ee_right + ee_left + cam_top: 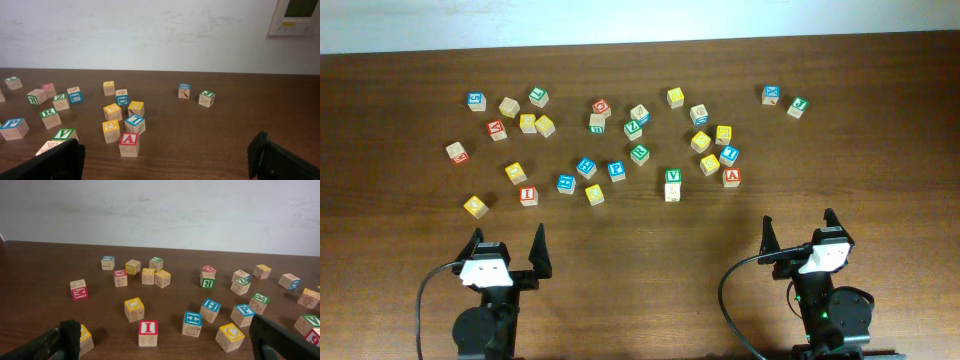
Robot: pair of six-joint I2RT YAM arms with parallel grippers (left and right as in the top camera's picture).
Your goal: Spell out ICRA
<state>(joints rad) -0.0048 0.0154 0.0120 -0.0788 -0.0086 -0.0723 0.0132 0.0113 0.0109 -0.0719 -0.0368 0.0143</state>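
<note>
The red I cube [528,195] sits at the front left of the scatter, also in the left wrist view [148,331]. The yellow C cube [594,194] lies right of it [230,336]. The green R cube [639,153] is mid-table [50,118]. The red A cube [731,177] is at the right [129,144]. My left gripper [506,243] is open and empty, short of the I cube [165,346]. My right gripper [798,222] is open and empty, in front and to the right of the A cube [165,154].
Several other letter cubes are scattered across the far half of the brown table [640,280]. A green V cube [672,177] stands just behind another cube near the middle. Two cubes [772,94] lie apart at the far right. A white wall backs the table.
</note>
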